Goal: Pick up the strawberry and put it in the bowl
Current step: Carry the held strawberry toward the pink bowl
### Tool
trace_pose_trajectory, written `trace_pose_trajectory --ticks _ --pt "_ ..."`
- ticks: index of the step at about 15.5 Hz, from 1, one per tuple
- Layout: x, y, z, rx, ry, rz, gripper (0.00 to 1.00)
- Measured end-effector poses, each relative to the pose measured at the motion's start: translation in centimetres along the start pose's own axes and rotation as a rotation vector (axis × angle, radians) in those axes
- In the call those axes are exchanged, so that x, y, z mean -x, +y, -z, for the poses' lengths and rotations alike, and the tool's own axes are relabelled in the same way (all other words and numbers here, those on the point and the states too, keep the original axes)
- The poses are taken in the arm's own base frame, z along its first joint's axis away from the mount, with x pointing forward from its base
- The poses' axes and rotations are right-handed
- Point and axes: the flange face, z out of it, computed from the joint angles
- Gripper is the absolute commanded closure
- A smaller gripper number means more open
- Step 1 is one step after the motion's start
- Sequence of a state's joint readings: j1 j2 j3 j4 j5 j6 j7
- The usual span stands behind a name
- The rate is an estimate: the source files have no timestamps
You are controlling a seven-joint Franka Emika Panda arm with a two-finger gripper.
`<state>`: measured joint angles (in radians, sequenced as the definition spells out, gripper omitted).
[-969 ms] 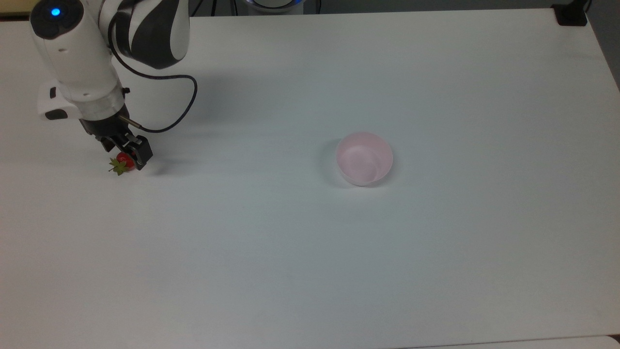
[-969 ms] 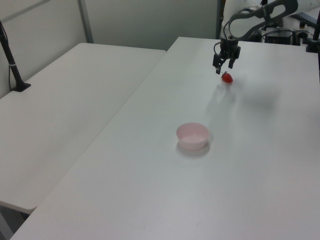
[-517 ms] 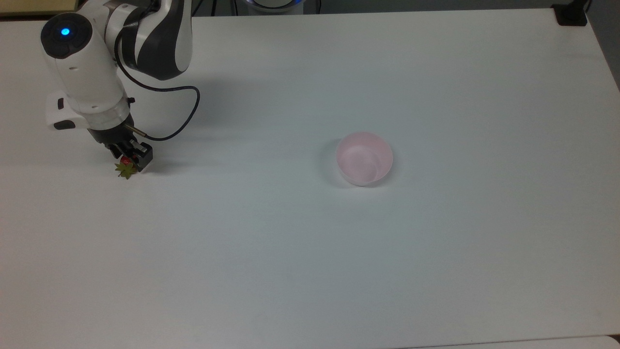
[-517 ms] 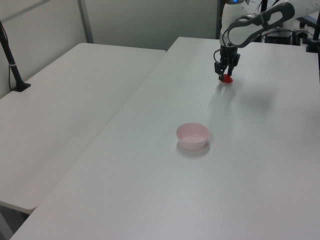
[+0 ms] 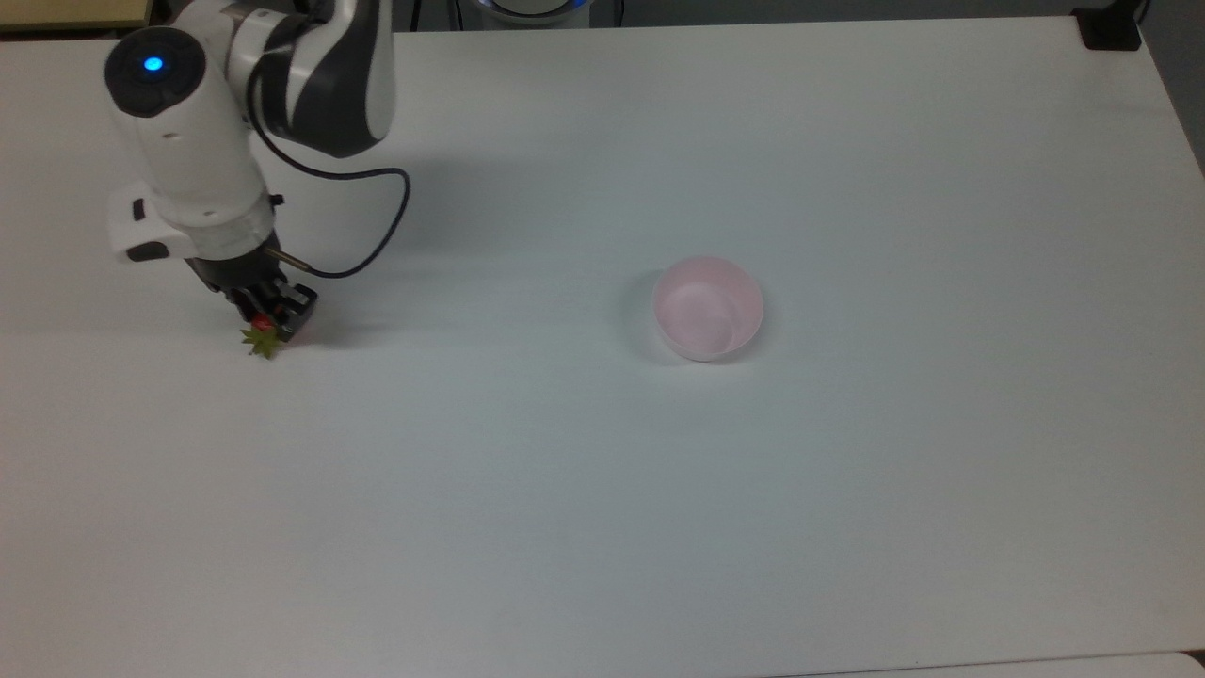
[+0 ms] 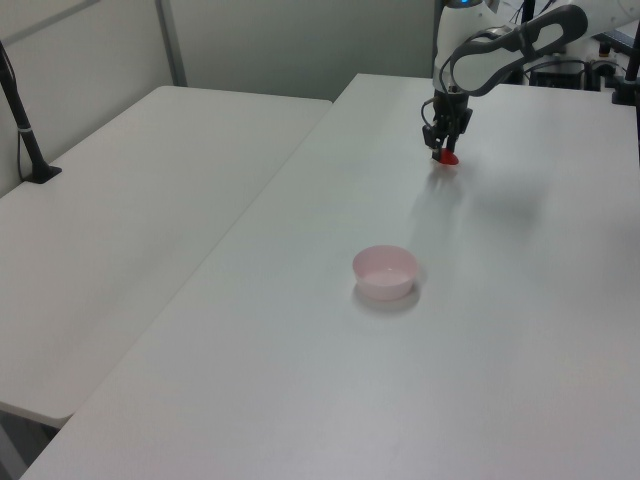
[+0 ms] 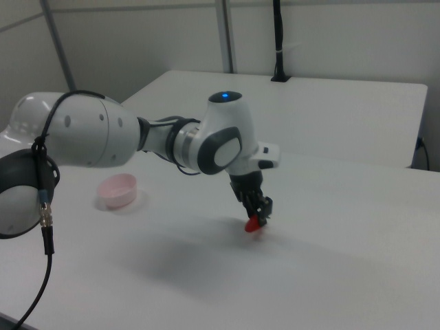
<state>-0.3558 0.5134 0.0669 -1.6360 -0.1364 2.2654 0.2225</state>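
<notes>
The red strawberry point(image 5: 262, 326) with its green leafy cap pointing to the top view's bottom sits between the fingers of my gripper point(image 5: 268, 318) at the top view's left. The gripper is shut on it. In the right view the strawberry point(image 7: 254, 225) hangs from the gripper point(image 7: 260, 214) just over the table, above its shadow. The left view has the gripper point(image 6: 445, 150) and strawberry point(image 6: 449, 159) at the far end of the table. The empty pale pink bowl point(image 5: 708, 306) stands right of centre in the top view, well apart from them; it also appears mid-table point(image 6: 385, 270) and behind the arm point(image 7: 117, 190).
A black cable point(image 5: 377, 235) loops from the wrist over the white table point(image 5: 602, 490). A black clamp point(image 5: 1109, 28) sits at the top view's far right corner. A second white table point(image 6: 130, 200) with a black pole point(image 6: 25, 125) adjoins on the left view's left.
The gripper came down around the strawberry and shut on it. Gripper and strawberry have since shifted a little toward the top view's right.
</notes>
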Motion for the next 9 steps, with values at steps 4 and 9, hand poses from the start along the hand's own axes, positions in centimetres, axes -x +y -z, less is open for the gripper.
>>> trace_pose_trajectory --ticks 4,9 --pt "2.8 -10.4 4.9 -0.005 -0.031 0.071 0.7" --pt "12.5 -29.1 9.9 -0.031 -0.02 0.163 0.68"
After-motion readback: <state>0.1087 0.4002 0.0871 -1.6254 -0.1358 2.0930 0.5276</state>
